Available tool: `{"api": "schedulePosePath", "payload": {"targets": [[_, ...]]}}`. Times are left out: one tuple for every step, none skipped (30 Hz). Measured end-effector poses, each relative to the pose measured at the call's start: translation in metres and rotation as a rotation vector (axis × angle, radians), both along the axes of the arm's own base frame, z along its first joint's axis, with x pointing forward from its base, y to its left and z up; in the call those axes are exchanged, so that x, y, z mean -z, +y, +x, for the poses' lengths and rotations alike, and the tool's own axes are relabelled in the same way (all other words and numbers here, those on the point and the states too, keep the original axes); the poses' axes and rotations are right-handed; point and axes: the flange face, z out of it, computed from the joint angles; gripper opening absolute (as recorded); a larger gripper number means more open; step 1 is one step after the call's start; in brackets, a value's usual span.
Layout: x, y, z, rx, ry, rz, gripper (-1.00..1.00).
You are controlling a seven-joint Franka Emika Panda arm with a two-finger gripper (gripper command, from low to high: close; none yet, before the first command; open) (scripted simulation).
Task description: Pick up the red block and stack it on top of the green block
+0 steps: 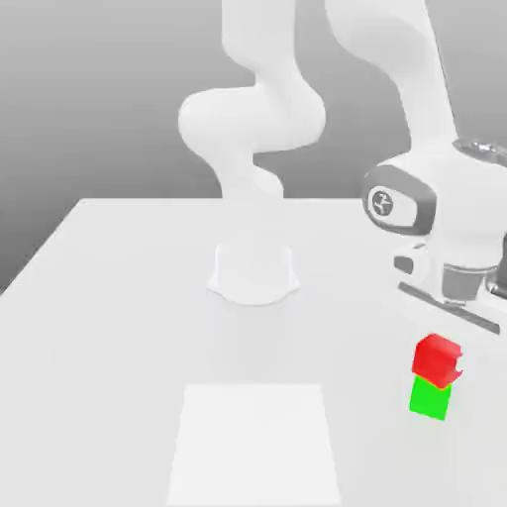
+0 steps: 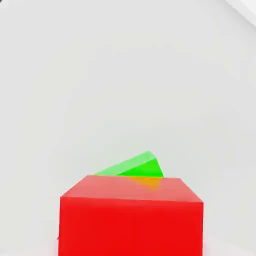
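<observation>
The bench (image 1: 129,327), pale and smooth, extends beneath my tool and well out to its side, toward the exterior view's left. My arm (image 1: 253,119), white and jointed, stands on a base (image 1: 253,272) set well apart from the tool on that same side. One portion rises from the base through a bulging elbow-like joint and leaves the top of the exterior view; another descends from the top on the exterior view's right, through a rounded wrist (image 1: 421,203) marked with a dark-rimmed panel, to the hand directly above the tool. The hand is directed downward, its long body running obliquely across the exterior view, with a dark strip along its edge. A flat, whiter panel (image 1: 254,444) lies on the bench, apart from the tool toward the exterior view's left.

My tool (image 1: 439,356) is low, at the level of the red block (image 2: 131,225); whether it is open or closed on the block, I cannot tell. The red block lies directly below the hand and above the green block (image 1: 430,398), the two appearing to touch. The green block sits on the bench beneath the tool, turned at an angle to the red one, its upper part partly covered.
</observation>
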Motion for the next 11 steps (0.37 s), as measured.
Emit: {"api": "schedulePosePath", "payload": {"targets": [[0.000, 0.000, 0.000, 0.000, 0.000, 0.000, 1.00], [0.000, 0.000, 0.000, 0.000, 0.000, 0.000, 1.00], [0.000, 0.000, 0.000, 0.000, 0.000, 0.000, 1.00], [0.004, 0.000, -0.001, 0.000, 0.001, -0.001, 1.00], [0.001, 0.000, 0.000, 0.001, 0.001, -0.001, 1.00], [-0.006, 0.000, 0.001, 0.002, 0.000, 0.000, 1.00], [-0.014, 0.000, 0.001, 0.003, -0.001, 0.000, 1.00], [-0.023, 0.000, 0.002, 0.003, -0.001, 0.000, 1.00], [-0.032, 0.001, 0.001, 0.001, -0.001, 0.000, 1.00], [-0.041, 0.001, 0.001, 0.000, -0.001, 0.000, 1.00], [-0.049, 0.001, 0.000, -0.002, 0.000, -0.001, 1.00]]}}
